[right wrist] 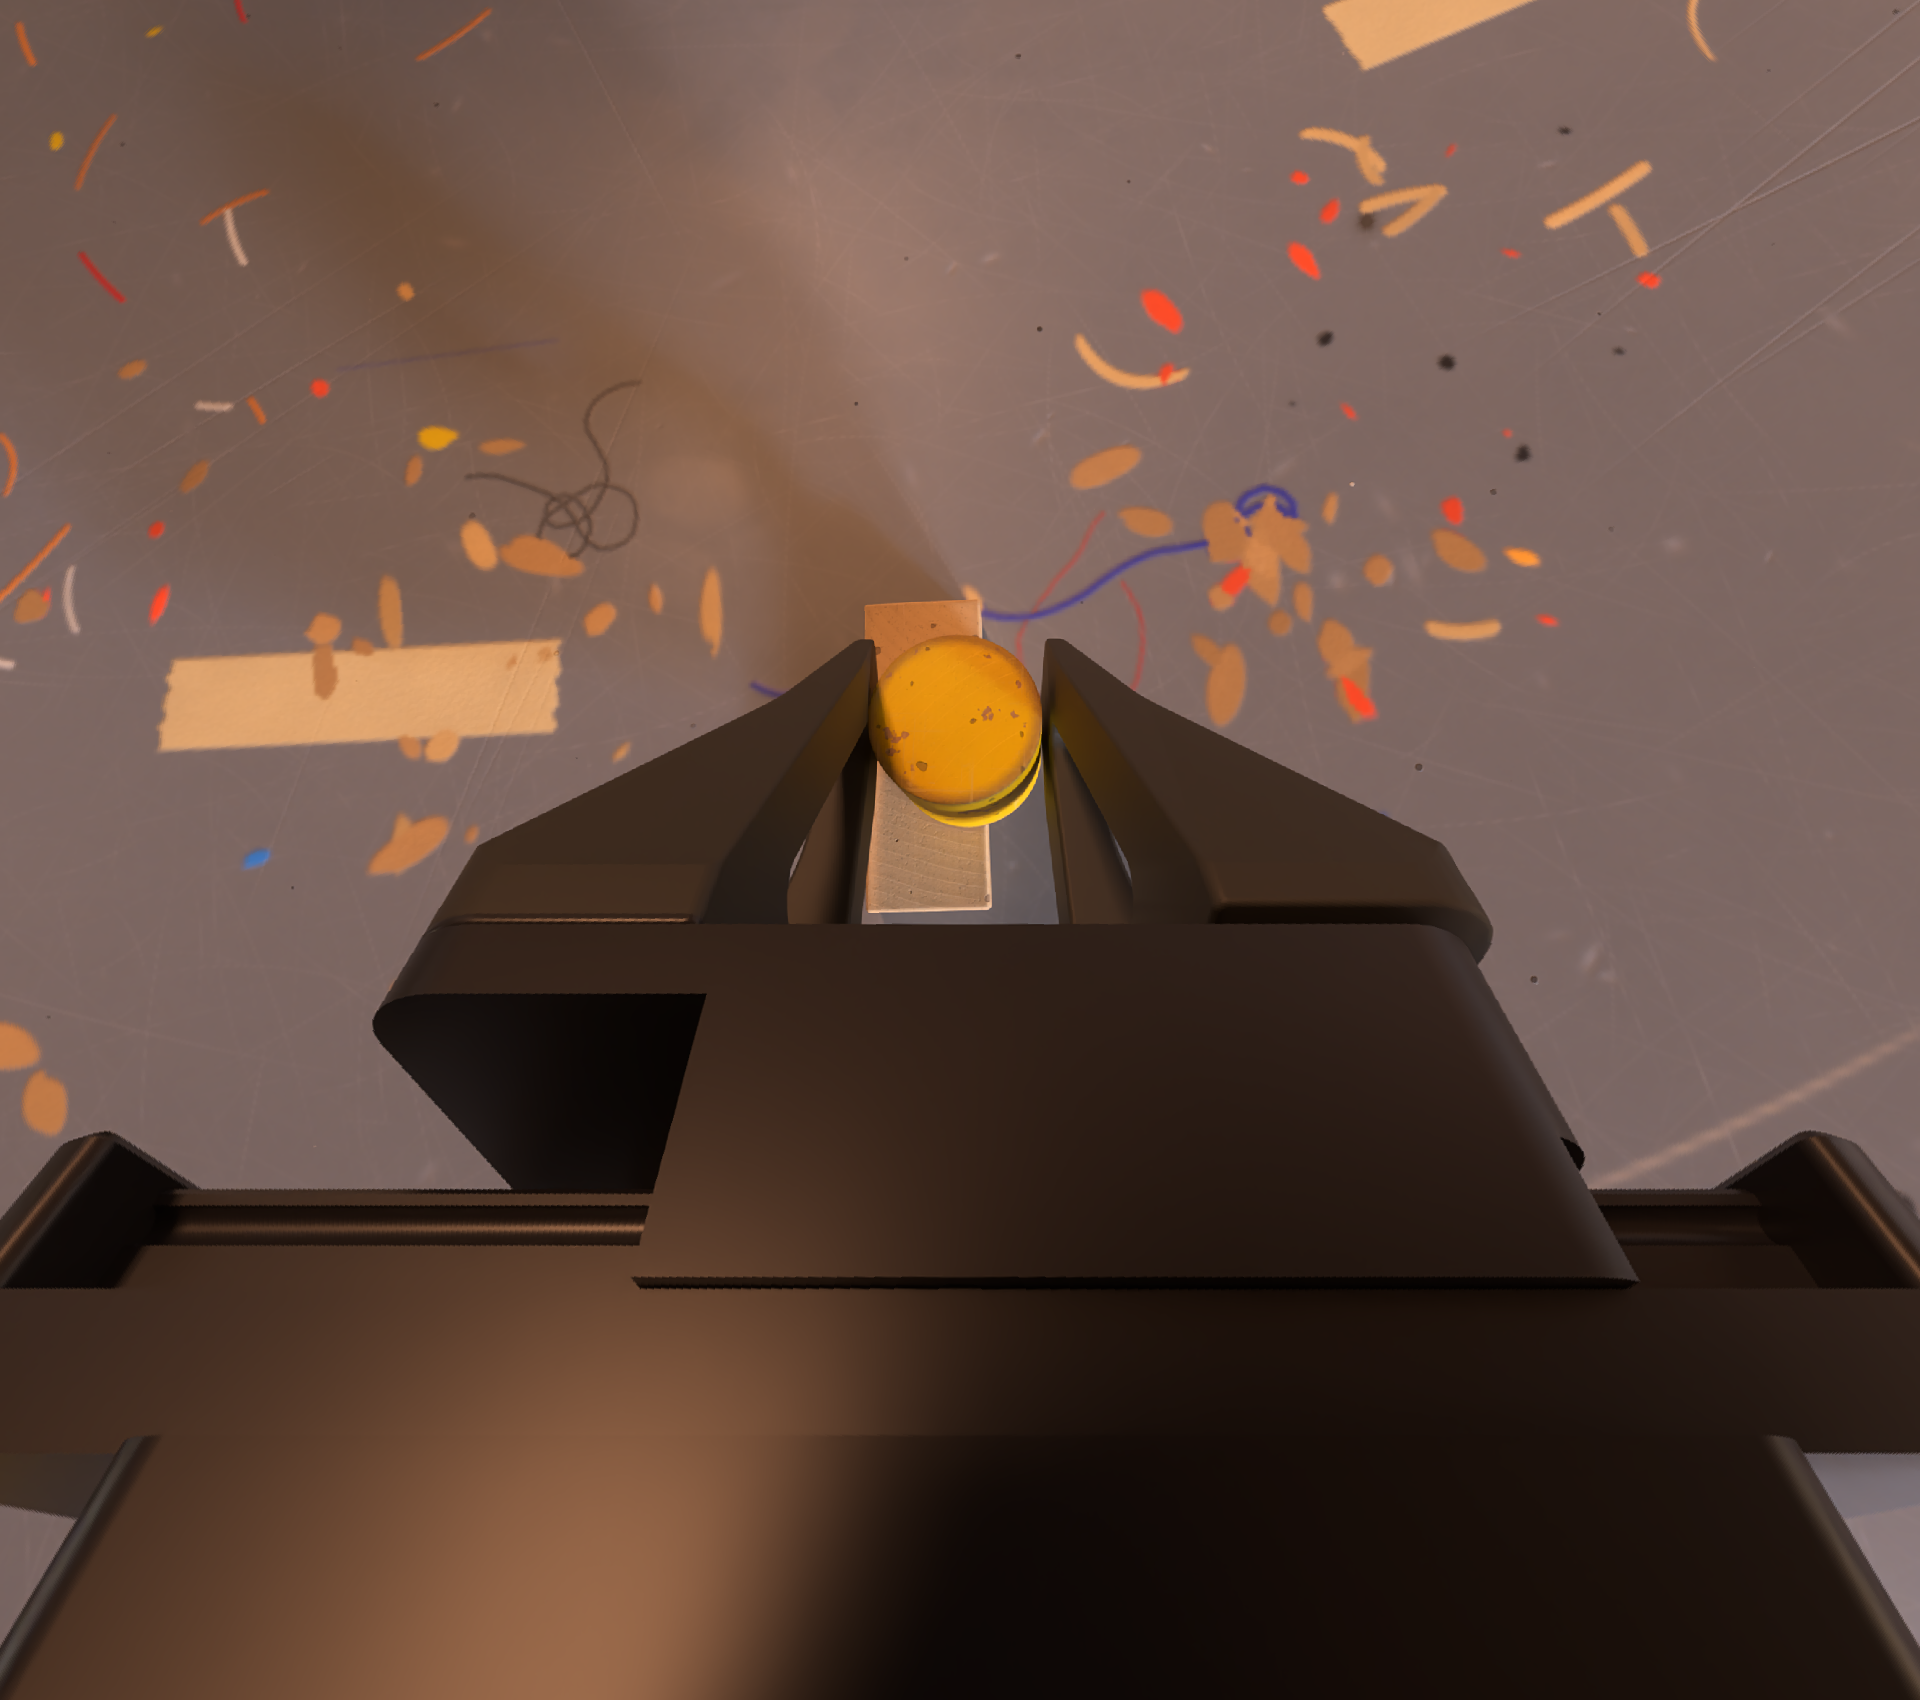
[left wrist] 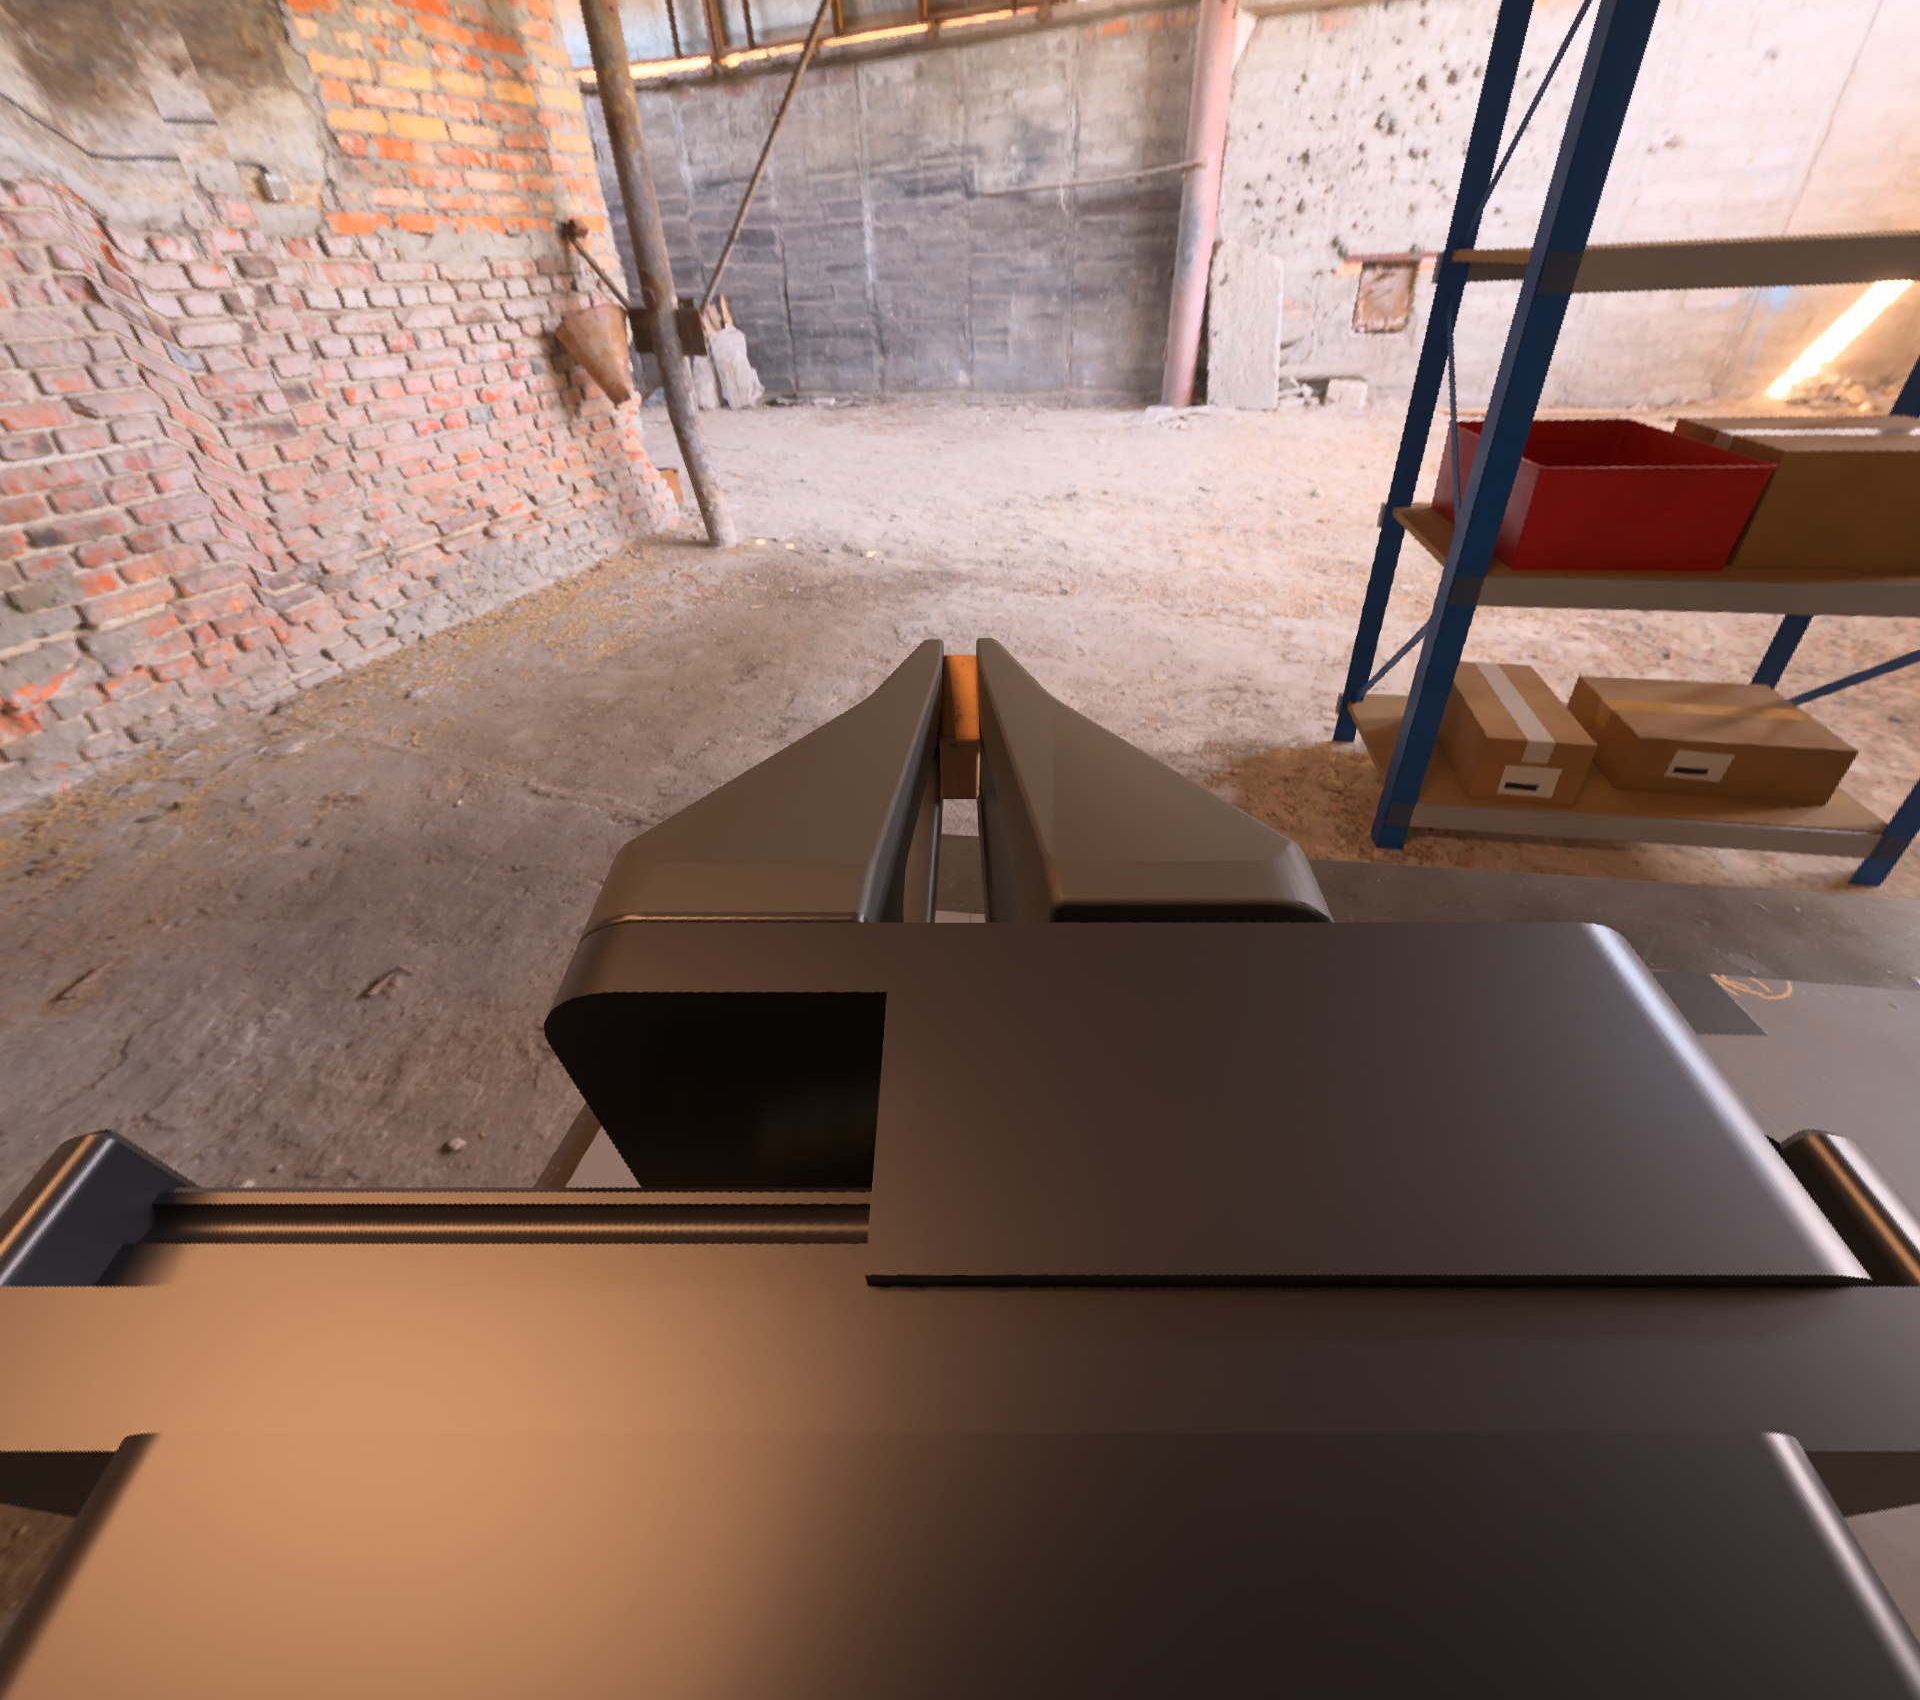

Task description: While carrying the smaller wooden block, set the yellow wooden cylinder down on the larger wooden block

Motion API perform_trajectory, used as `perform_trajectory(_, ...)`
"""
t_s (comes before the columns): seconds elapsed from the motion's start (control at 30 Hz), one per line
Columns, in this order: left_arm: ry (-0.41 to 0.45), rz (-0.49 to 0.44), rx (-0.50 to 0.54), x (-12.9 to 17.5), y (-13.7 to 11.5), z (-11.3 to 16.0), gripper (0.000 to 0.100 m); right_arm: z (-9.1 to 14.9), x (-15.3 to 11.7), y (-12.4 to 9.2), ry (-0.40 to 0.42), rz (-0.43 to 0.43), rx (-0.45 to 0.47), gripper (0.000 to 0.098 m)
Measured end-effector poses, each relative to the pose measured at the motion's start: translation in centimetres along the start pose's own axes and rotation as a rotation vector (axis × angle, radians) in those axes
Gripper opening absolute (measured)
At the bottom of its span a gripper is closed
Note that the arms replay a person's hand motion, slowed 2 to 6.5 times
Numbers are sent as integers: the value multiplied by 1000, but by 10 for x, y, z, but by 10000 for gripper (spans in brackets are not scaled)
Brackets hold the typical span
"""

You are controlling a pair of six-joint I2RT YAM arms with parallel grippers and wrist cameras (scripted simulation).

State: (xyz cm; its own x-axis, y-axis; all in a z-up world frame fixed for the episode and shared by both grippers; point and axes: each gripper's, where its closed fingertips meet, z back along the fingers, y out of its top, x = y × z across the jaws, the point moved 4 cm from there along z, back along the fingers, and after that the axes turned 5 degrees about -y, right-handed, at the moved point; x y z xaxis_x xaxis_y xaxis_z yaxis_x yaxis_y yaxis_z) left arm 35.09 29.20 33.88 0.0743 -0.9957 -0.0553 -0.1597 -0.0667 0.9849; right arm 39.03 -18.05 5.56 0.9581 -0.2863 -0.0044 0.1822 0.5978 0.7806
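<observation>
A narrow smaller wooden block [left wrist: 959, 720] is pinched between the left gripper [left wrist: 959, 674] fingers; the round, speckled yellow wooden cylinder [right wrist: 954, 723] is clamped by the right gripper [right wrist: 956, 663] above the pale larger wooden block [right wrist: 925, 861] on the paint-flecked table [right wrist: 1039, 196].

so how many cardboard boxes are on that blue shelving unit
3. Two sit side by side on the bottom shelf; one is on the shelf above, beside the red bin. More may be out of frame.
</observation>
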Motion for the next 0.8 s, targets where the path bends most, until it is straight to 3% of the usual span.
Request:
perform_trajectory(0.47,3,-110,-87,1,28,-20,52,0,0,0,0,1,0,265)
perform_trajectory(0.8,-7,-127,-321,-7,2,-42,52,0,-1,0,2,0,-1,265)
